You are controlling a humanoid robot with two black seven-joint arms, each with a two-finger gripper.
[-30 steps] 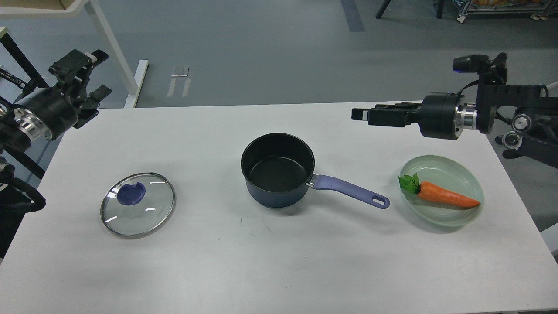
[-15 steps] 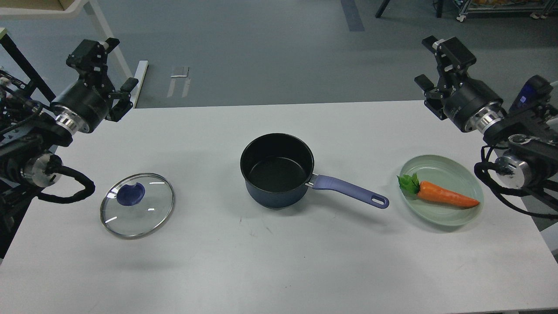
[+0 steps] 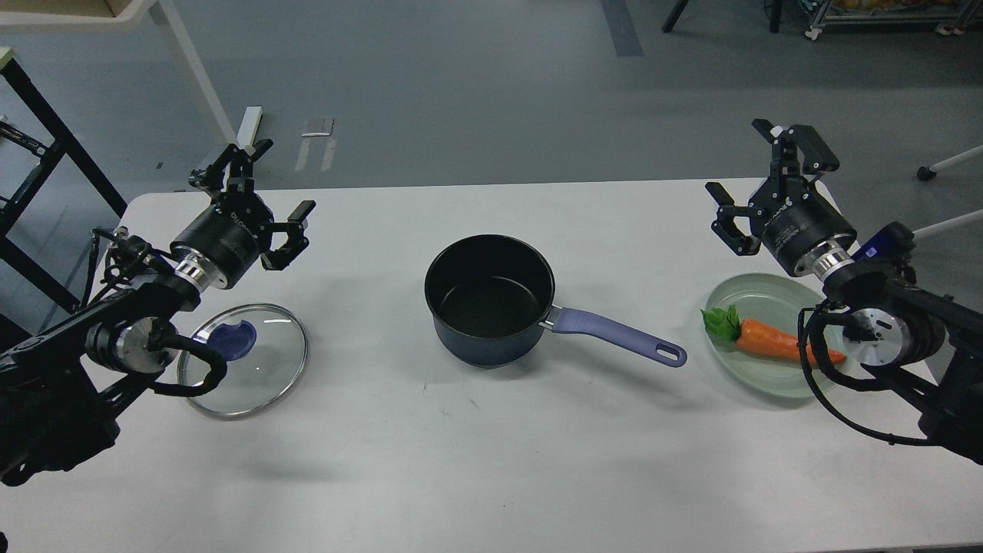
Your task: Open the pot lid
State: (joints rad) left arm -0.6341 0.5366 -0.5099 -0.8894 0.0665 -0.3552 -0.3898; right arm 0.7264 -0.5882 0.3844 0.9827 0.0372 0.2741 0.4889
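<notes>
A dark blue pot point(image 3: 489, 299) with a purple handle point(image 3: 618, 343) stands uncovered at the table's middle. Its glass lid point(image 3: 246, 361) with a blue knob point(image 3: 231, 339) lies flat on the table to the left, apart from the pot. My left gripper point(image 3: 257, 203) is open and empty, above and behind the lid. My right gripper point(image 3: 760, 184) is open and empty, behind the plate at the right.
A pale green plate point(image 3: 768, 380) holding a carrot point(image 3: 776, 342) sits at the right, partly behind my right arm. The white table point(image 3: 491, 445) ends at its far edge just behind both grippers. A white frame leg point(image 3: 196, 73) stands on the floor at far left.
Both arms have swung inward over the table, the left one also lower. The left gripper now hangs near the lid, the right near the plate. Pot, lid and carrot have not moved.
</notes>
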